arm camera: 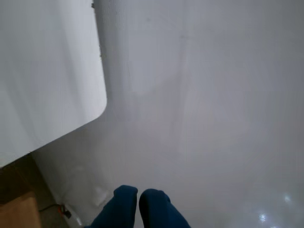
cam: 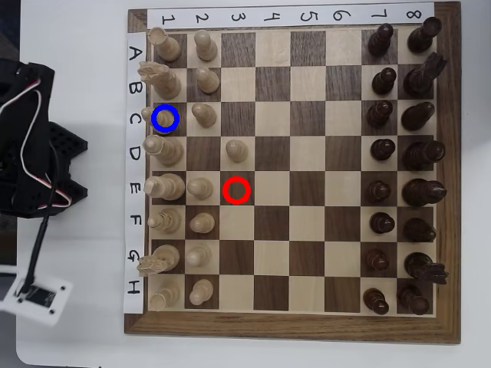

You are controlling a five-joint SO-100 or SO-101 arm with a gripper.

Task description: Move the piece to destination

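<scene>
In the overhead view the pale cream piece [cam: 159, 116] with a knob head stands on the dark square ringed in blue [cam: 175, 128], in column 1, row C of the chess board [cam: 291, 326]. The red-ringed square [cam: 237, 190] in column 3, row E is bare. The arm [cam: 31, 146] sits off the board's left side, away from the piece. In the wrist view my gripper [arm camera: 138, 194] shows as two blue fingertips [arm camera: 124, 204] pressed together at the bottom edge, holding nothing. The board is out of that view.
Cream pieces fill columns 1 and 2, and one cream pawn [cam: 237, 149] stands in column 3. Dark brown pieces [cam: 381, 115] fill columns 7 and 8. A white box with a cable [cam: 34, 295] lies left of the board. The wrist view shows a white rounded table corner [arm camera: 47, 71] and a grey surface.
</scene>
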